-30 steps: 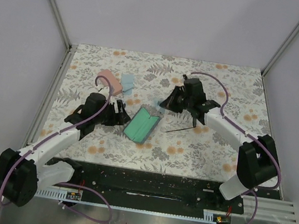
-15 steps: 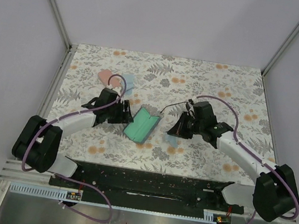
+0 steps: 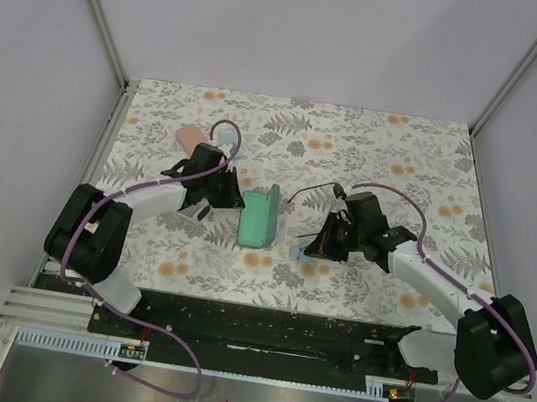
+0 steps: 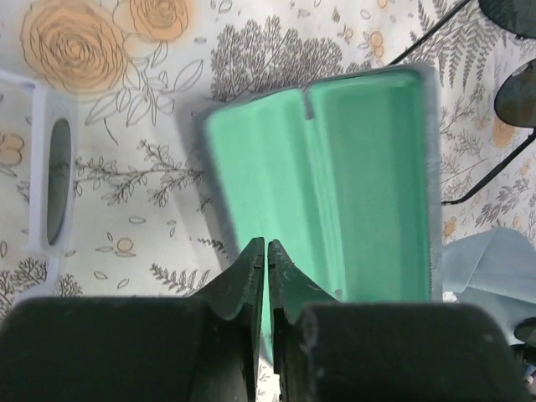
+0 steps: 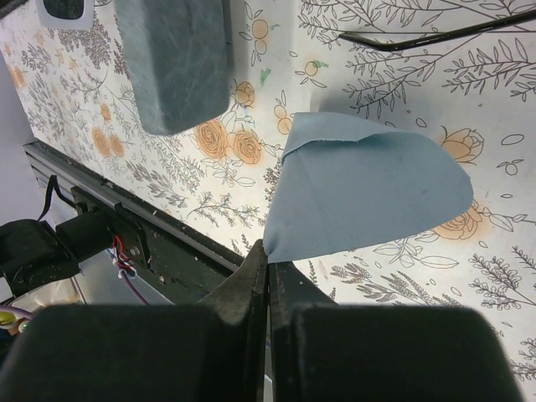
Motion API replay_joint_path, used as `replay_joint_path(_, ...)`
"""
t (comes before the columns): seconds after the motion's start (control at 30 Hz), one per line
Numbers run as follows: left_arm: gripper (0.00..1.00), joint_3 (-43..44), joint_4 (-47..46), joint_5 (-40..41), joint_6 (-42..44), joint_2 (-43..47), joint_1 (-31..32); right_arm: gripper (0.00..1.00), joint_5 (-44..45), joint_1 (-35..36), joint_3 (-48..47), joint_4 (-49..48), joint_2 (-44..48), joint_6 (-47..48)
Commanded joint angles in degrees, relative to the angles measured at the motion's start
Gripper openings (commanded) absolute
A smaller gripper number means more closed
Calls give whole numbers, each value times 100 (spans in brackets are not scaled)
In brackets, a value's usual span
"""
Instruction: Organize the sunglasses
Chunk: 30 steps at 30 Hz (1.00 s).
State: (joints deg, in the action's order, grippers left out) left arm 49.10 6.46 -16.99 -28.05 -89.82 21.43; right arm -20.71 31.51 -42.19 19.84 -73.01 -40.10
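Observation:
The black-framed sunglasses [image 3: 312, 193] lie unfolded on the floral table [image 3: 406, 161], just beyond my right arm; their lenses show at the left wrist view's right edge [image 4: 512, 90]. The whitish-framed sunglasses [image 4: 50, 161] lie left of the open case [image 3: 259, 215]. That case has a green lining [image 4: 352, 176], and my left gripper [image 4: 266, 249] is shut on its left edge. My right gripper [image 5: 268, 251] is shut on a corner of a light blue cloth [image 5: 368, 184], low over the table near the case's right side [image 3: 313, 251].
A pink case [image 3: 189, 135] sits at the far left behind my left arm. The grey-blue outside of the open case [image 5: 176, 59] shows in the right wrist view. The black base rail [image 3: 260, 326] runs along the near edge. White walls enclose the table.
My left gripper has shut on the green-lined case's edge and the case has swung squarer to the table. My right arm has come from the far middle towards the near side, carrying the cloth.

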Motion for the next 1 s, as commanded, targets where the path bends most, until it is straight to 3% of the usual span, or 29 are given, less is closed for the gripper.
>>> replay_joint_path(0.0, 9, 582, -233, -24, 72, -131, -7, 0, -135, 48, -26, -32, 59, 90)
replay_joint_path(0.23, 8, 1645, 126, 328, 221, -720, -7, 0, -390, 40, -52, -147, -90, 72)
replay_joint_path(0.3, 12, 1787, 207, 285, 178, -817, 1, 0, -355, 40, -61, -138, -55, 55)
replay_joint_path(0.4, 23, 1638, 75, 275, 107, -765, 10, 0, -302, 40, -52, -147, -29, 54)
replay_joint_path(0.67, 29, 1146, 31, 276, -104, -616, 54, 0, -285, 31, -96, -147, -143, 46)
replay_joint_path(0.97, 24, 891, 400, 459, -86, -589, 388, 0, -223, 48, -87, -182, -178, 19)
